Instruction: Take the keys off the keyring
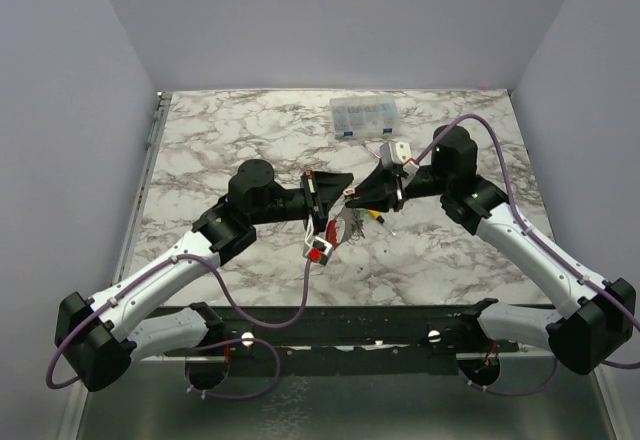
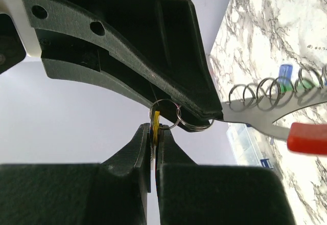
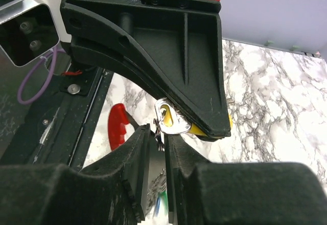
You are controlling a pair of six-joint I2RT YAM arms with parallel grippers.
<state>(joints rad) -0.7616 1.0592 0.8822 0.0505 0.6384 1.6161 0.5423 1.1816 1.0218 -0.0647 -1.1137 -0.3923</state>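
Observation:
Both grippers meet above the table's middle. My left gripper (image 1: 338,200) (image 2: 155,133) is shut on the yellow-headed key (image 2: 155,120); the key also shows in the right wrist view (image 3: 173,118). My right gripper (image 1: 364,200) (image 3: 159,138) is partly open at the thin metal keyring (image 3: 160,133). In the left wrist view its linked loops (image 2: 196,125) sit at the right gripper's tip. A red tag (image 1: 320,251) (image 2: 306,138) (image 3: 118,125) on a metal piece with a coil spring (image 2: 265,92) hangs below. Green and blue keys (image 3: 163,202) dangle behind the right fingers.
A clear plastic parts box (image 1: 366,118) (image 2: 250,145) stands at the back of the marble table (image 1: 250,130). The table's metal left edge (image 1: 140,190) and the black base rail (image 1: 350,325) bound the area.

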